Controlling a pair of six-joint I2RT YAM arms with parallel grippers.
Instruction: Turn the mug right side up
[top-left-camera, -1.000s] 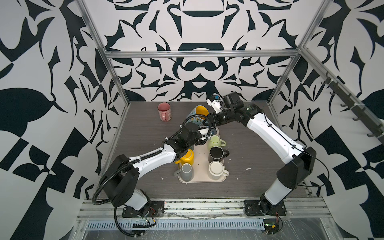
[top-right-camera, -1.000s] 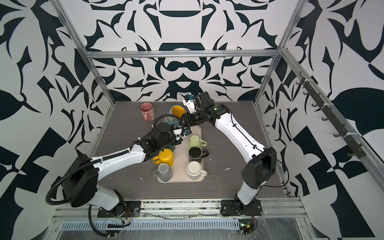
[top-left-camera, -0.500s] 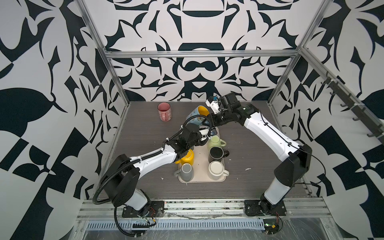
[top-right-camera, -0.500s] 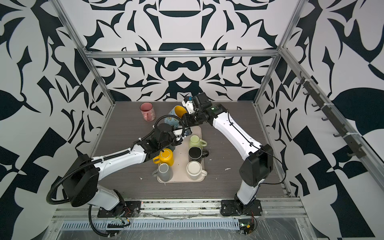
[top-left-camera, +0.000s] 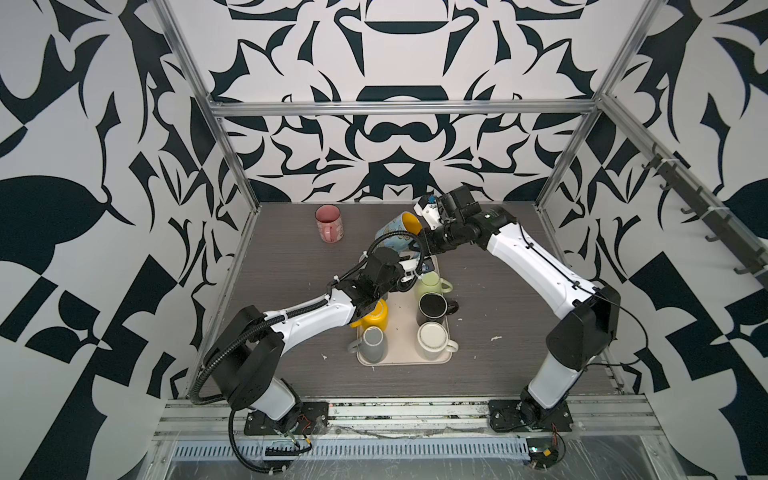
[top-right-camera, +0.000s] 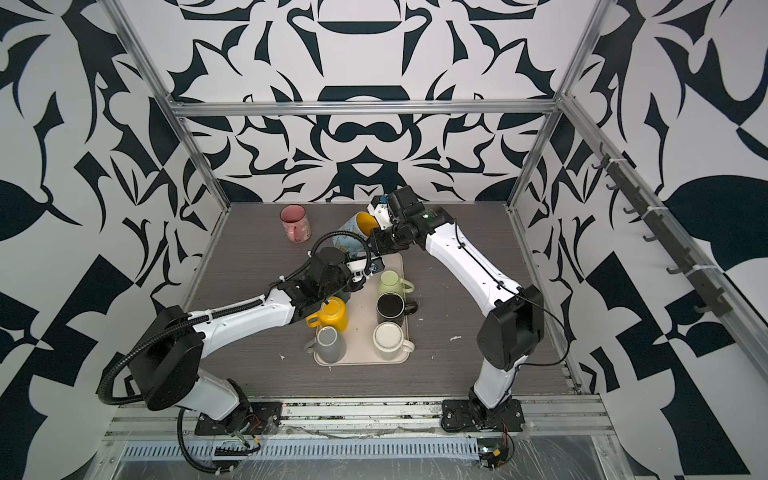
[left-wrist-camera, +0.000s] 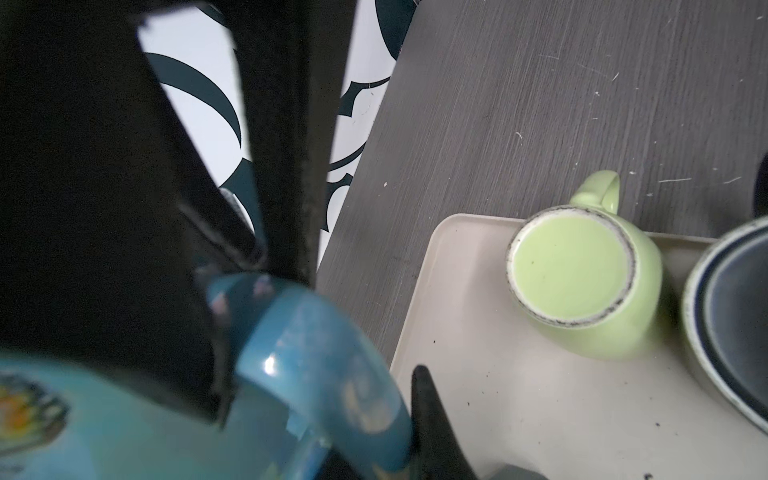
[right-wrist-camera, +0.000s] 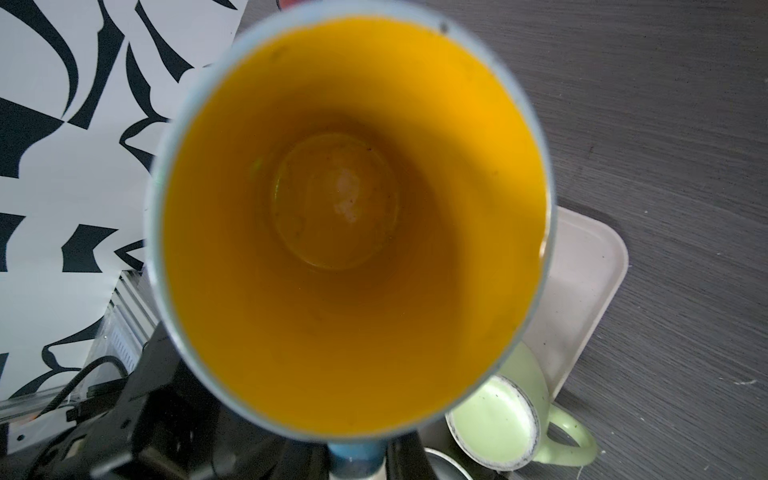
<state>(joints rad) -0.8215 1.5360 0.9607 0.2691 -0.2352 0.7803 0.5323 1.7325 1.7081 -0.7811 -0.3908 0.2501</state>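
The left fingers (left-wrist-camera: 432, 424) clench the tilted blue mug's (top-left-camera: 392, 230) handle near the tray's (top-left-camera: 402, 340) green mug (top-left-camera: 428, 283); right fingers' (top-left-camera: 424, 248) hold unclear.

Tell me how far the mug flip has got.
Done: the blue ceramic mug with yellow inside is off the beige tray, mouth tilted upward. In hand: left pincer clamps its handle; right pincer sits at its rim. Left: level it and set it down.

Lab test cell: aluminium frame (top-left-camera: 399, 109), patterned walls (top-left-camera: 399, 50)
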